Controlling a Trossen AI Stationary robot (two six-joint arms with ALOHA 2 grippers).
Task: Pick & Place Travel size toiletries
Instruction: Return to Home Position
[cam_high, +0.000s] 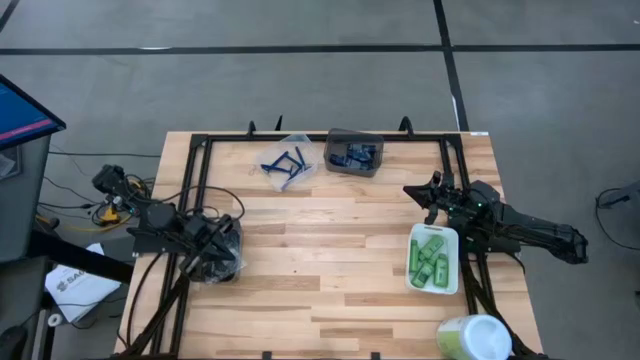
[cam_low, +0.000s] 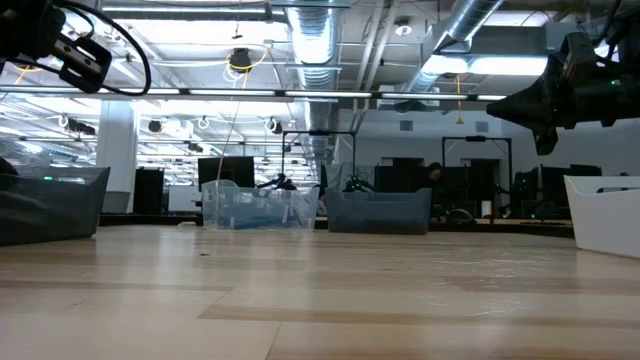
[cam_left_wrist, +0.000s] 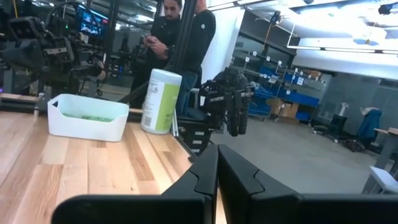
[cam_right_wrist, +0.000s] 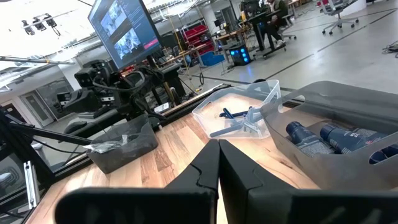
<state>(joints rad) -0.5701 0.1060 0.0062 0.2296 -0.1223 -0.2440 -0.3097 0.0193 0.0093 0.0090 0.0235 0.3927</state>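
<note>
though both arms hang above the table (cam_high: 330, 270), you hold nothing: the left gripper (cam_left_wrist: 217, 149) is pressed together, with the dark bin (cam_right_wrist: 124, 155) of clear-wrapped items (cam_right_wrist: 115, 142) just below it. the right gripper (cam_right_wrist: 219, 144) is pressed together too; the blue razors (cam_right_wrist: 236, 121) in the clear bin (cam_right_wrist: 264, 87) and navy tubes (cam_right_wrist: 333, 138) in the grey bin (cam_right_wrist: 311, 163) lie ahead of it, the green mini bottles (cam_high: 432, 260) in the white tray (cam_high: 432, 229) just beside it.
</note>
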